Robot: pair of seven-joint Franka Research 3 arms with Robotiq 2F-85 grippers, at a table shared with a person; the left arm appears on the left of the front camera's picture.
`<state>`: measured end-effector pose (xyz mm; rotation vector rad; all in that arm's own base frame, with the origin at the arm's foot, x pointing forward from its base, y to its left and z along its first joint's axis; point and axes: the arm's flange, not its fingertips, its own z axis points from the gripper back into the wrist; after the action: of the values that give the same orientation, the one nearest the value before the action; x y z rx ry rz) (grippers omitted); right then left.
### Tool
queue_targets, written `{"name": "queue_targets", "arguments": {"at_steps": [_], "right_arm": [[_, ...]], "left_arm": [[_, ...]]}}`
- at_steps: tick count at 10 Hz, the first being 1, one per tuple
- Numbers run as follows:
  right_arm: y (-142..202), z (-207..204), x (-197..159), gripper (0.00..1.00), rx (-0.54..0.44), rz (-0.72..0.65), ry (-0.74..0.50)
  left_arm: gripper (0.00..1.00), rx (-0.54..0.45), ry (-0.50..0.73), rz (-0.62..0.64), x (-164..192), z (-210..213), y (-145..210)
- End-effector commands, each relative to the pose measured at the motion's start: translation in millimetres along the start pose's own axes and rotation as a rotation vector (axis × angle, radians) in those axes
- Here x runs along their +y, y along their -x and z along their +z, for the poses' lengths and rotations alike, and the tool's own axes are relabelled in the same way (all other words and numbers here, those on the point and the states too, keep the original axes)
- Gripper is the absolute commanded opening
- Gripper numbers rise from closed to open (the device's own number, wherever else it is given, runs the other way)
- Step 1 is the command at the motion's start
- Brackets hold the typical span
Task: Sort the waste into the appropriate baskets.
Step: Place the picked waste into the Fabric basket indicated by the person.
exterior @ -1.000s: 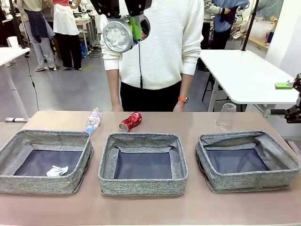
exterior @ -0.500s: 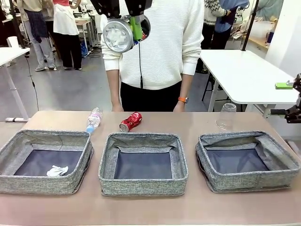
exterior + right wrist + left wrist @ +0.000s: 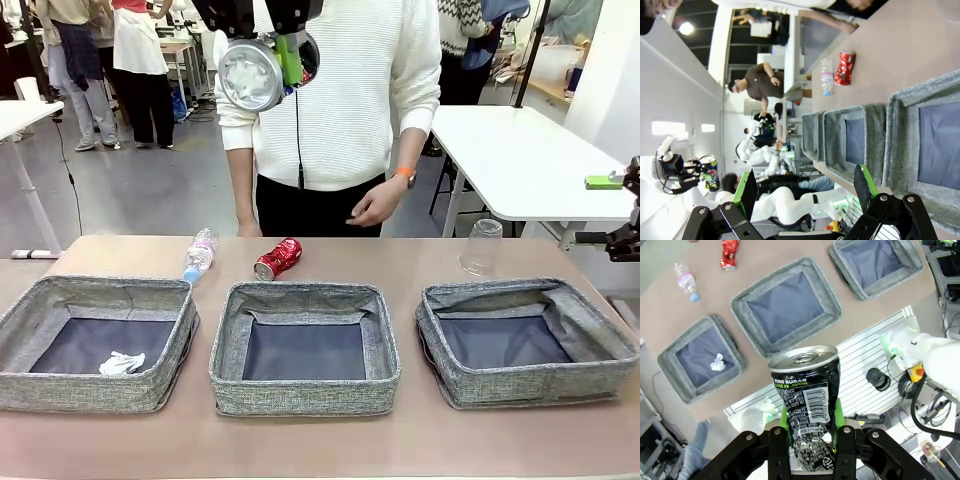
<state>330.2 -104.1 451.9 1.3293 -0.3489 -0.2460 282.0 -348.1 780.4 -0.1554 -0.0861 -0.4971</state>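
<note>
High above the table's near side, my left gripper (image 3: 264, 66) is shut on a dark printed can (image 3: 250, 73), whose silver end faces the front camera. In the left wrist view the can (image 3: 806, 399) stands between the green pads (image 3: 836, 424), far over the three grey baskets (image 3: 754, 291). A white paper ball (image 3: 122, 362) lies in the left basket (image 3: 95, 288). The middle basket (image 3: 305, 292) and right basket (image 3: 520, 292) hold nothing. Behind the baskets lie a clear bottle (image 3: 201, 253) and a red can (image 3: 278, 258), and a clear cup (image 3: 481, 246) stands upside down. My right gripper (image 3: 806, 185) is open, off the table's right end (image 3: 627, 238).
A person in a white sweater (image 3: 340, 90) stands at the far edge, one hand (image 3: 375, 207) raised over the table behind the red can. A white side table (image 3: 520, 160) stands at the back right. Bare tabletop (image 3: 320, 445) lies in front of the baskets.
The person's hand on the right has lifted off the table's far edge and now hovers above it. Neither arm has moved.
</note>
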Motion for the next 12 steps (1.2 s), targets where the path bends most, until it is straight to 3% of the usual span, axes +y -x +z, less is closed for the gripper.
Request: {"name": "queue_targets", "arguments": {"at_steps": [1, 12], "right_arm": [[-0.5, -1.6, 1.7, 1.0, -0.005, 0.007, -0.02], [0.0, 0.0, 0.0, 1.0, 0.0, 0.0, 0.0]], "left_arm": [[0.35, -0.005, -0.017, -0.004, 4.7, 1.6, 3.7], [0.35, 0.0, 0.0, 0.0, 0.0, 0.0, 0.0]]}}
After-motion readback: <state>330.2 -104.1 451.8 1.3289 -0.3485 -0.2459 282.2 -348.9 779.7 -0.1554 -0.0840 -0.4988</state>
